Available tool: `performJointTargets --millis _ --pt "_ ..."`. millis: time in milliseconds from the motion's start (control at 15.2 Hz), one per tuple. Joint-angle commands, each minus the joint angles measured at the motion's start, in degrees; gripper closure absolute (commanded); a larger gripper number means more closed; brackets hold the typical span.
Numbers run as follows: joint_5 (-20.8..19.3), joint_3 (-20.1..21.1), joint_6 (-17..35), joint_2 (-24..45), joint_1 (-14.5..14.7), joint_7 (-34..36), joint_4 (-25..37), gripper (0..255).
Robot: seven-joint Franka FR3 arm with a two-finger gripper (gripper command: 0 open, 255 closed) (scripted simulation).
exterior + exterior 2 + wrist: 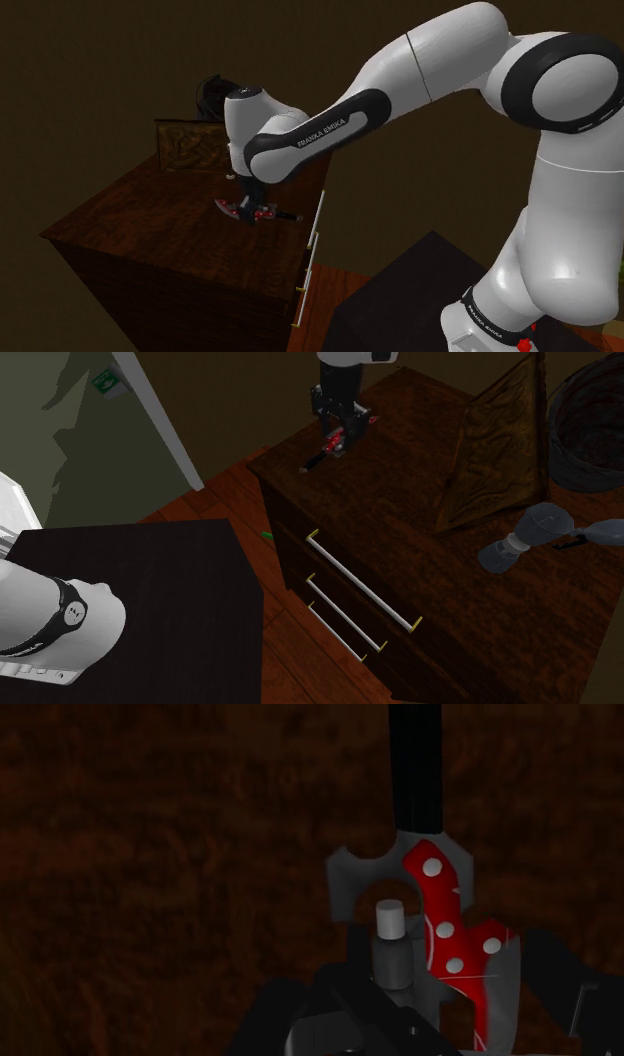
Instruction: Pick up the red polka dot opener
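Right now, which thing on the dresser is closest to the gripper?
The red white-dotted opener, right at the gripper; the hair dryer and basket are much farther off.

Dark wooden counter: three drawers on the front face, each with a long pale handle. On top, a brown panel stands leaning. A dark basket sits behind it. A grey hair dryer lies beside the panel. Reddish wood floor, with a small green item on it near the counter. White door frame beyond.
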Motion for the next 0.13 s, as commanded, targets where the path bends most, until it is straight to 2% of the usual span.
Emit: performJointTargets --millis 0,66 --pt "0.2 0.1 -0.8 -0.5 -0.1 -0.2 0.3 255" --pt "0.2 0.1 -0.8 -0.5 -0.1 -0.2 0.3 255"
